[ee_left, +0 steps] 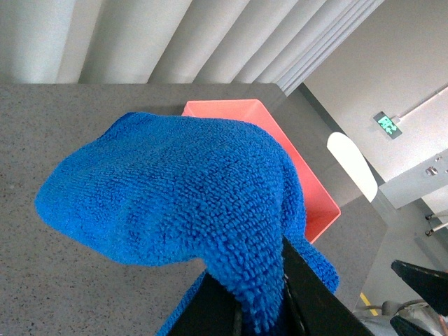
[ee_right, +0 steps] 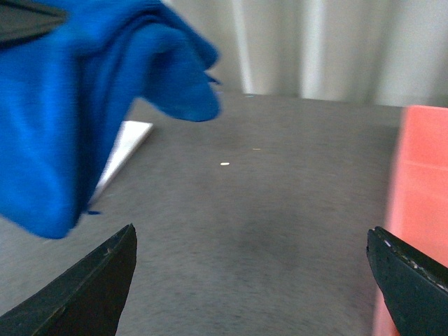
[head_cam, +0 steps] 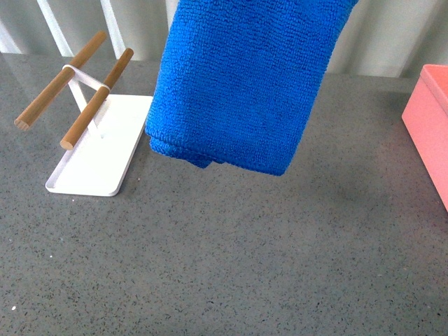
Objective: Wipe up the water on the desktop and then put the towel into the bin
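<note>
The left gripper [ee_left: 260, 308] clenches the fluffy, thick-folded blue towel [head_cam: 238, 84] above the speckled desktop [head_cam: 245, 266]; the right gripper [ee_right: 250, 236] gapes wide.

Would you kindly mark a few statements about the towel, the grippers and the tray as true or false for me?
1. The towel hangs in the air above the desktop. True.
2. The towel lies inside the bin. False: it is held up over the desktop, and the bin stands off to the right of it.
3. The right gripper is shut on the towel. False: its jaws stand wide apart and empty; the left gripper pinches the towel.
4. The white tray carries two wooden bars. True.
</note>
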Controlling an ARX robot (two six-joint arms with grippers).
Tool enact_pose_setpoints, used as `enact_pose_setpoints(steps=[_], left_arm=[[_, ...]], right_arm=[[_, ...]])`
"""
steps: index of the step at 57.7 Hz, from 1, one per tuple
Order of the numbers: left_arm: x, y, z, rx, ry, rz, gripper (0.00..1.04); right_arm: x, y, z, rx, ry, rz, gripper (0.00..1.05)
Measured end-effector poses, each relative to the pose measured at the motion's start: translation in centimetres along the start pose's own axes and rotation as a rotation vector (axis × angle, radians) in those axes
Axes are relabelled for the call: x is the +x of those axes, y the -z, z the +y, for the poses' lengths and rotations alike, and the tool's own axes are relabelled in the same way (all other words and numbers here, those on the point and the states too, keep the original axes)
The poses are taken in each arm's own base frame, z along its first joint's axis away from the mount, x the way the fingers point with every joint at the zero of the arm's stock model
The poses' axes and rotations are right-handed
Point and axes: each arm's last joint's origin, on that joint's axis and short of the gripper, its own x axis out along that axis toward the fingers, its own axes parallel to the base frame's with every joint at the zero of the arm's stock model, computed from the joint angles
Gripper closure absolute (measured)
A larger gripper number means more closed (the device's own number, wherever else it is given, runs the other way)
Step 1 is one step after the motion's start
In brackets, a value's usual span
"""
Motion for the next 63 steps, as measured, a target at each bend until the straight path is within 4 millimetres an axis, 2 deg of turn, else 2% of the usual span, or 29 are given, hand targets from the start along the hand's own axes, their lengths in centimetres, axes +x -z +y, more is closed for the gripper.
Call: enact_pose_setpoints(steps=[7,13,17,20,26,37,49,63], left_arm=[[0.0,0.0,0.0,0.0,0.0,-0.001,1.0],[0.0,0.0,0.0,0.0,0.0,-0.001,1.0],[0.0,0.0,0.0,0.0,0.0,-0.001,1.0],[0.0,0.0,0.0,0.0,0.0,-0.001,1.0],[0.0,0.0,0.0,0.0,0.0,-0.001,1.0],[0.0,0.0,0.0,0.0,0.0,-0.001,1.0],[0.0,0.0,0.0,-0.002,0.0,-0.001,1.0],[0.0,0.0,0.0,-0.003,0.0,-0.001,1.0]], right_arm=[[2.3,-0.9,-0.6,0.008,-0.254,0.079,0.07],[5.5,-1.1,-0.8,0.013,-0.496,0.119,0.07],[7.5,-1.4,-0.9,0.002,-0.579,0.1,0.07],[9.3,-1.7,-1.0,0.008,-0.586,0.09,0.07],[11.6,-1.7,-0.7,0.043,-0.592,0.103,0.07],[14.2,-1.7,0.7,0.054,-0.666,0.107,0.07],[16.7,-1.6,1.0,0.072,-0.685,0.116,0.07],[18.2,-2.4,2.0,0.073,-0.747,0.077,0.07]])
